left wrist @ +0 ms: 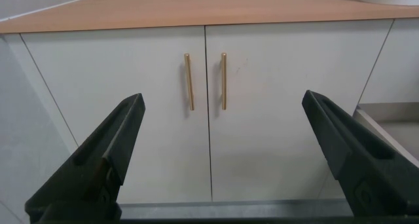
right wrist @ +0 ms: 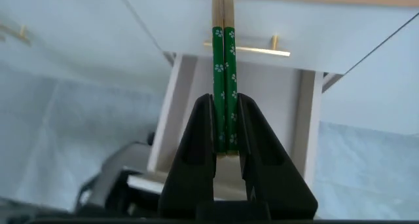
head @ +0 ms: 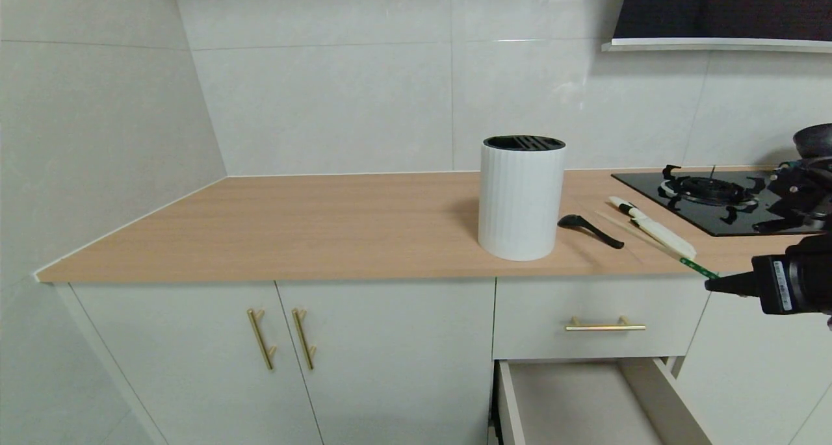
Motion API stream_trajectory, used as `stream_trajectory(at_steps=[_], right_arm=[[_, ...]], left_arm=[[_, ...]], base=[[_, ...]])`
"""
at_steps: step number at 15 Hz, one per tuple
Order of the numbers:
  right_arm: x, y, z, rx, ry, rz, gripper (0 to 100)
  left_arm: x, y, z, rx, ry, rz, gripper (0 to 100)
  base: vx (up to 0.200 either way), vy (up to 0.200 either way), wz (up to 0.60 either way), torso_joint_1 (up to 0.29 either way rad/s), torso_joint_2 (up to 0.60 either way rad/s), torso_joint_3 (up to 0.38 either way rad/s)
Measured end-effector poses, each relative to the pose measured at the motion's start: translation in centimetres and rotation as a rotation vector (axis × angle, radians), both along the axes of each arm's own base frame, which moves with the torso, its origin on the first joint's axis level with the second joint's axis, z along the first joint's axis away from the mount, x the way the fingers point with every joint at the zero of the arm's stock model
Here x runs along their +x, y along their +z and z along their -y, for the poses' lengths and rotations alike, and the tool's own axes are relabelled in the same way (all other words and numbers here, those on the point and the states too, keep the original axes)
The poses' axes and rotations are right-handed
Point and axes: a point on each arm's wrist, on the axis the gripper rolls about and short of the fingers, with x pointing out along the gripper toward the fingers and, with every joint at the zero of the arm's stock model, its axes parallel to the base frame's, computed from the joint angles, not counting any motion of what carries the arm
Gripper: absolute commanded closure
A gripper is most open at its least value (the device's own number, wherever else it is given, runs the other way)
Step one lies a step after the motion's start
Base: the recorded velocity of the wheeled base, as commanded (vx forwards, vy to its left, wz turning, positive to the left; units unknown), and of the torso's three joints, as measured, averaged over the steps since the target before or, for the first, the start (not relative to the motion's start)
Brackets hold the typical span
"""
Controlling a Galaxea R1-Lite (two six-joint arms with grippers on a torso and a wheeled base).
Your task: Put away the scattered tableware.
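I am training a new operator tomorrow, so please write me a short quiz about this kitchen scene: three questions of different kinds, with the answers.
1. True or false: the left gripper is shut.
2. What is clamped in the right gripper? A) a fork B) green-ended chopsticks C) a plate
3. Fill in the missing word: under the counter, the lower drawer stands ____.
Key: 1 false, it is wide open; 2 B; 3 open.

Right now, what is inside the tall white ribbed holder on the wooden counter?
The tall white ribbed holder shows a black slotted insert at its mouth; below that, its wall hides everything.
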Motion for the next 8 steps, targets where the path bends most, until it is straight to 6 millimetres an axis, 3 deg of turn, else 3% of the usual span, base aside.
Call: stream_trajectory(at_steps=[4, 8], right_arm=[[-2.0, -1.0, -0.3, -0.032, 0.129, -0.003, 100], [-2.5, -2.3, -1.5, -0.039, 0.211, -0.046, 100]], left_arm=[[0.0, 0.0, 0.0, -0.001, 0.000, 0.000, 0], [0.0, 0.0, 0.0, 0.000, 0.000, 0.000, 0]], base=[[0.000, 0.000, 0.00, 0.000, 0.00, 0.000], [0.000, 0.000, 0.00, 0.000, 0.00, 0.000]])
